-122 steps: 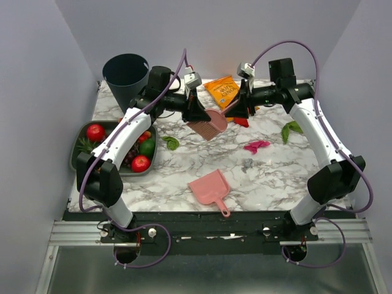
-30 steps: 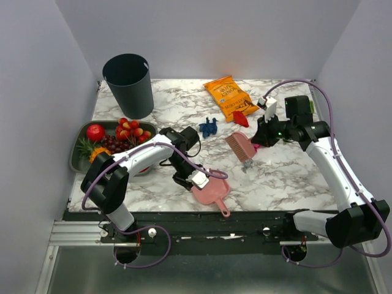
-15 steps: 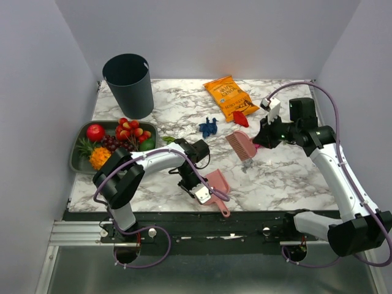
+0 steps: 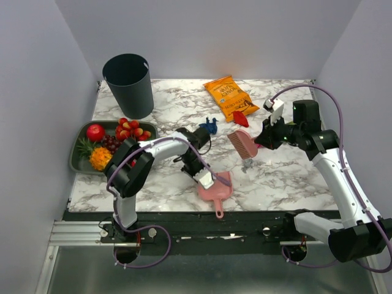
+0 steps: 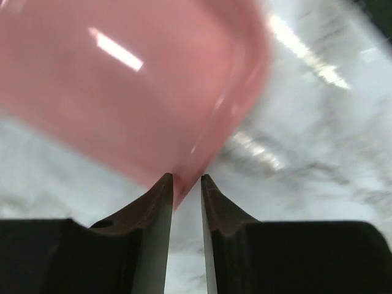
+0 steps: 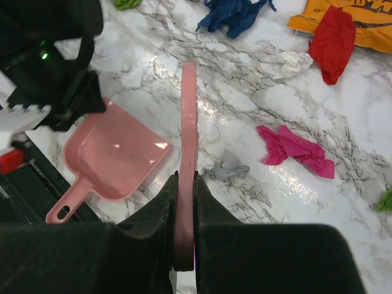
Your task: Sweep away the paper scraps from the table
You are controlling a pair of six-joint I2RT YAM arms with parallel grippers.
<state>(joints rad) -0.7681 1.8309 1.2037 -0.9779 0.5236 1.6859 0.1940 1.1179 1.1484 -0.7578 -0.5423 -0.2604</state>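
Paper scraps lie on the marble table (image 4: 288, 177): a blue one (image 4: 209, 126), a red one (image 4: 241, 118) by the snack bag, a grey one (image 4: 247, 164) and a magenta one (image 6: 297, 150). My right gripper (image 6: 185, 174) is shut on the handle of the pink brush (image 4: 242, 144), which hangs just behind the grey scrap (image 6: 228, 165). My left gripper (image 4: 208, 181) is at the back corner of the pink dustpan (image 4: 215, 188). Its jaws stand a narrow gap apart, with the pan's corner (image 5: 184, 190) at the tips. Whether they clamp it does not show.
A dark bin (image 4: 128, 82) stands at the back left. The fruit tray (image 4: 78, 160) sits at the left edge, and the orange snack bag (image 4: 229, 95) lies at the back. The dustpan's handle (image 4: 218, 211) reaches the black front edge. A green scrap (image 6: 125, 3) lies beyond the dustpan.
My left gripper swung round to the dustpan's back corner and its jaws widened. The dustpan turned, so its handle points at the front edge. The right arm drifted slightly right with the brush.
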